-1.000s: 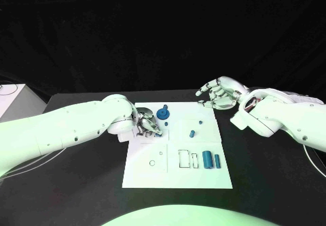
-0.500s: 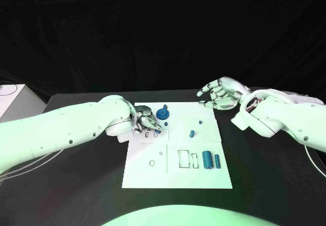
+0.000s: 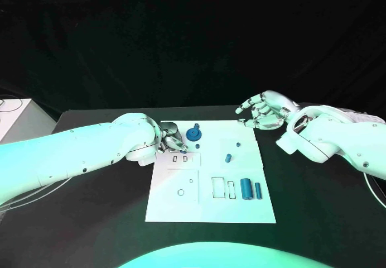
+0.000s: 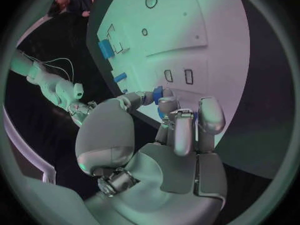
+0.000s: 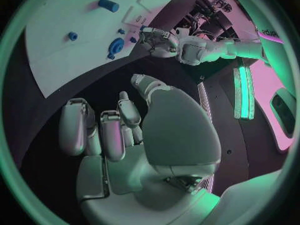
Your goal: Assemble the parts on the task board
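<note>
We see the left robot hand (image 3: 171,139) over the task board's (image 3: 211,209) left edge, pinching a small blue part (image 4: 158,92) – the right robot hand (image 3: 264,110) hovers empty beyond its far right corner, fingers loosely curled but apart.

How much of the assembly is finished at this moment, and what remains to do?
Looks done: a blue round part stands on the task board. In hand: the left hand pinches a small blue piece near it. Left: two blue cylinders lie loose beside outlined slots; the right hand holds nothing.
</note>
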Motion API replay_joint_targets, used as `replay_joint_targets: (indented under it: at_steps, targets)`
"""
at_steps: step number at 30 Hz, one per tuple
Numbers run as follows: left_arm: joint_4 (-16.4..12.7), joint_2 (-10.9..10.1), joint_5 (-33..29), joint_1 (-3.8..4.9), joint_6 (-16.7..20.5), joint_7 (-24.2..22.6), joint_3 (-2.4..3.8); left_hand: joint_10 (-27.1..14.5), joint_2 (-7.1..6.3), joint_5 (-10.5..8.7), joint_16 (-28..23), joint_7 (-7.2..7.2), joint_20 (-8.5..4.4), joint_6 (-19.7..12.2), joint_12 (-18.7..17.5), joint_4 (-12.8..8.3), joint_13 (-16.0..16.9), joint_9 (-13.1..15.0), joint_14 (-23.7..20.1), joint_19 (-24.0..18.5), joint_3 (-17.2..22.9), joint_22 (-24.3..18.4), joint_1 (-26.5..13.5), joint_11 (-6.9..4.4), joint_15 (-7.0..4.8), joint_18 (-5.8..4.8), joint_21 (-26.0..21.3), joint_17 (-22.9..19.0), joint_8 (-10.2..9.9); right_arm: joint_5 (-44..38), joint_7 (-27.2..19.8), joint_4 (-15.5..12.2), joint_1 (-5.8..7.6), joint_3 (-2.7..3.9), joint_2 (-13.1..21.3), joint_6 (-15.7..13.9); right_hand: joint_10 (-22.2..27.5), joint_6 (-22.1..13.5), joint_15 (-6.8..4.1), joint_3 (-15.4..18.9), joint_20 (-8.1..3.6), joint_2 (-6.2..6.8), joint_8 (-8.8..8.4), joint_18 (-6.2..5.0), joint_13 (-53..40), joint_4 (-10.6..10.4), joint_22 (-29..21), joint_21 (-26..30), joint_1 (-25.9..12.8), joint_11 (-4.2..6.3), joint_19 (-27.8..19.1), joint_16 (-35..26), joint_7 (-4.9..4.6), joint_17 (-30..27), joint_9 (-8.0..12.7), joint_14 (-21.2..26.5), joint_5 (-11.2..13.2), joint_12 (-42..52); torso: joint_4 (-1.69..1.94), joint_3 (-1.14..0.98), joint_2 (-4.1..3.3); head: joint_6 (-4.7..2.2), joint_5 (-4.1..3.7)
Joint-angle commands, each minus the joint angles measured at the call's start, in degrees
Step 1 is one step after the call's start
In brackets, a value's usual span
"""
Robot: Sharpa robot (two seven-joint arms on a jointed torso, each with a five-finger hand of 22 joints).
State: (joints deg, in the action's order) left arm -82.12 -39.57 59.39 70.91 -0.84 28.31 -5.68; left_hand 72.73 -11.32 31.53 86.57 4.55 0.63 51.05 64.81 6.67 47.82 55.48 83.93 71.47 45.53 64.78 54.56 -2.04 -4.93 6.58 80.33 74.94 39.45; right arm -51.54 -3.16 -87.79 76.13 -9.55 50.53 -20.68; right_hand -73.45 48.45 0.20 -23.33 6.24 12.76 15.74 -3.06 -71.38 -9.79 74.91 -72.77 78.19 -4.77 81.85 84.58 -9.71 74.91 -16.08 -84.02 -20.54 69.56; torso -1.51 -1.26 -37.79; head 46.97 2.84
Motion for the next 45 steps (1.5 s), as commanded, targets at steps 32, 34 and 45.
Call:
replay_joint_targets:
  at_steps: [32, 34, 45]
  targets:
    - [0.03, 1.19, 2.79, -0.09, -1.81, 0.13, -1.68, 0.69, 0.37, 1.02, 0.49, -2.37, -0.11, 3.09, 0.59, -14.85, 0.42, -0.10, 4.63, 1.08, 14.25, 0.91, 0.13, -0.14, -0.60, -1.09, 0.66, 9.24, 0.31, 0.03, 2.16, 0.57, -0.03, 0.03, -0.05, -3.73, -0.47, 0.26, 0.03, -1.83, -0.03, 0.72, 0.46, -0.96, 0.03, 0.14, 5.93, 0.47, -1.01, 0.24, -0.42, -0.52, 0.10, 5.62, 0.23, -3.08, -3.24, 0.38, -0.06, 0.12, -0.15, 0.63, 0.17]
    - [-0.01, 1.18, 2.99, -0.11, -1.99, 0.12, -1.70, 0.69, 0.37, 1.02, 0.49, -2.37, -0.11, 3.09, 0.59, -14.85, 0.42, -0.10, 4.63, 1.08, 14.25, 0.91, 0.13, -0.14, -0.60, -1.09, 0.66, 9.24, 0.31, 0.05, 2.18, 0.58, -0.03, 0.03, -0.06, -3.66, -0.44, 0.25, 0.02, -1.91, -0.03, 0.73, 0.46, -0.95, 0.08, 0.16, 5.96, 0.42, -1.03, 0.25, -0.39, -0.50, 0.10, 5.66, 0.24, -3.10, -3.37, 0.34, -0.06, 0.13, -0.17, 0.63, 0.15]
    - [0.04, 1.21, 3.50, -0.16, -2.26, 0.12, -1.82, 0.61, 0.40, 1.07, 0.53, -2.36, -0.13, 3.09, 0.46, -14.79, 0.20, -0.13, 4.65, 1.12, 14.21, 0.97, 0.09, -0.14, -0.60, -1.11, 0.69, 9.32, 0.27, -0.39, 2.13, 0.69, -0.03, 0.03, -0.25, -3.66, -0.29, 0.22, 0.01, -2.36, -0.06, 0.86, 0.47, -1.02, 0.30, 0.28, 5.83, 0.75, -1.11, 0.25, -0.51, -0.66, 0.09, 5.42, 0.29, -3.03, -4.18, 0.15, -0.03, 0.06, -0.04, 0.98, 0.23]
